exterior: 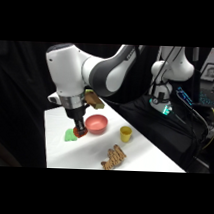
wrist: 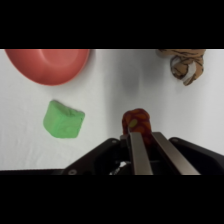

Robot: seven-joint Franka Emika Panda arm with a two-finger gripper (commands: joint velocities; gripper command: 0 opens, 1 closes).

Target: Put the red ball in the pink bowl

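- A white Franka arm bends down over a white table point(exterior: 143, 151), its black two-finger gripper point(exterior: 80, 129) raised above the tabletop near the table's left side in the side view.
- In the wrist view the gripper point(wrist: 145, 137) shows two pale metal fingers point(wrist: 136, 150) rising from the bottom edge, close together and angled toward a small red-orange speckled ball point(wrist: 136, 122).
- The red ball point(exterior: 83, 135) sits right at the fingertips, clamped between the fingers.
- The ball appears to be held well above the table, outside the bowl.
- A round coral-pink bowl with smooth sides point(exterior: 96, 123) stands on the table at about two o'clock from the gripper in the side view, near it but apart.
- In the wrist view the pink bowl point(wrist: 47, 64) lies at eleven o'clock from the ball, cut off by the top edge.
- A soft-looking green block point(wrist: 63, 119) lies at nine o'clock from the ball in the wrist view, below the bowl; in the side view the green block point(exterior: 70, 136) lies just beside the gripper, on its left.
- A small yellow cup point(exterior: 125, 133) stands upright at three o'clock from the bowl in the side view.
- A brown, striped, knotted object point(exterior: 113, 158) lies toward the table's near edge; in the wrist view the same object point(wrist: 184, 64) sits at one o'clock from the ball.
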